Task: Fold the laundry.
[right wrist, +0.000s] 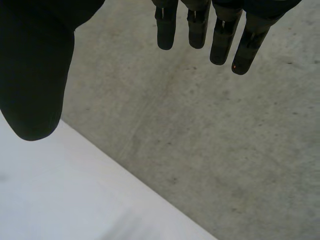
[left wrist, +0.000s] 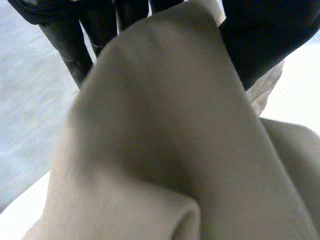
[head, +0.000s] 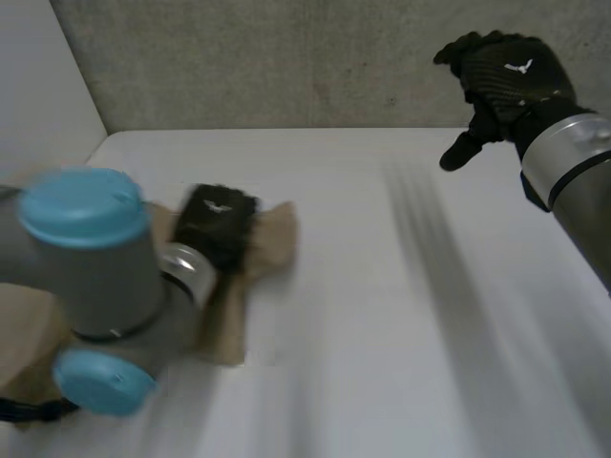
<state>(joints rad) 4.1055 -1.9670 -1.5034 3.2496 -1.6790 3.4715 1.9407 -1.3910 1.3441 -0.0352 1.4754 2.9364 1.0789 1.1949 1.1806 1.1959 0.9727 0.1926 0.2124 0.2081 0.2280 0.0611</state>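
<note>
A tan cloth [head: 274, 240] lies crumpled at the left of the white table [head: 401, 324]. My left hand [head: 218, 223] holds up the cloth's top, near its far edge. In the left wrist view the tan cloth [left wrist: 165, 150] rises in a thick fold between the fingers [left wrist: 75, 47] and the thumb [left wrist: 265, 40], which pinch it. My right hand [head: 506, 81] hangs high at the far right, in front of the wall, with nothing in it. Its fingers [right wrist: 200, 27] are straight and stand apart from the thumb [right wrist: 30, 75].
A grey concrete wall [head: 286, 57] runs along the table's far edge, and a pale side wall [head: 38, 86] closes the left. My left arm [head: 95, 277] covers the near part of the cloth. Bare table top [right wrist: 60, 190] lies below the right hand.
</note>
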